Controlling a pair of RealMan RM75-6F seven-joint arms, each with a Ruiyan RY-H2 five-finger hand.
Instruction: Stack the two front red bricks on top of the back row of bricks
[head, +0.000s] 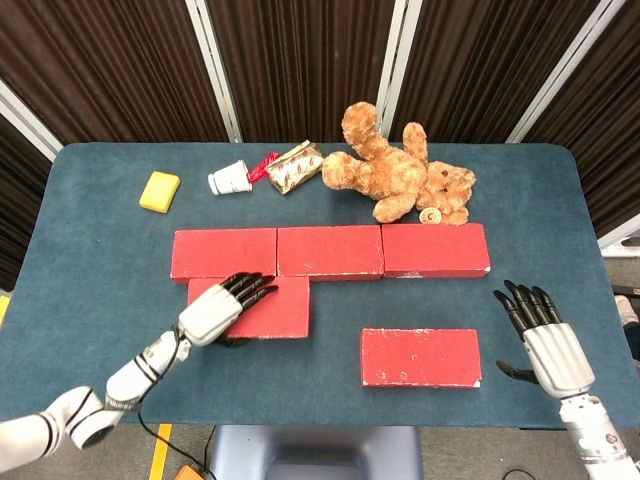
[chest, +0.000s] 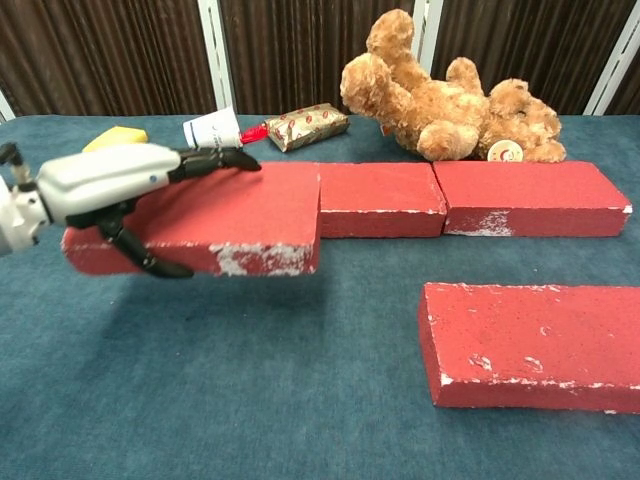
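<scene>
L hand (chest: 105, 190) grips the left front brick (chest: 235, 225) w/ fingers over its top and thumb under the near face; brick is lifted off the tabletop (chest: 250, 400), just short of the back row (head: 330, 252), which sits right beyond the fingertips. R hand (head: 545, 340) hangs wide, holding nothing, w/ the other front brick (head: 420, 356) just to its inner side, untouched.

Risks, as I judge them:
- Grip sits near the middle, but either end could still sag or twist out.
- Brick looks barely above row height; its far edge may clip the row and shove those bricks toward the teddy bear (head: 400, 175) beyond.
- Released off-centre, it could tip off the row's near edge.
- Brick looks rough and heavy, so a slip is likely if it is moved fast.
</scene>
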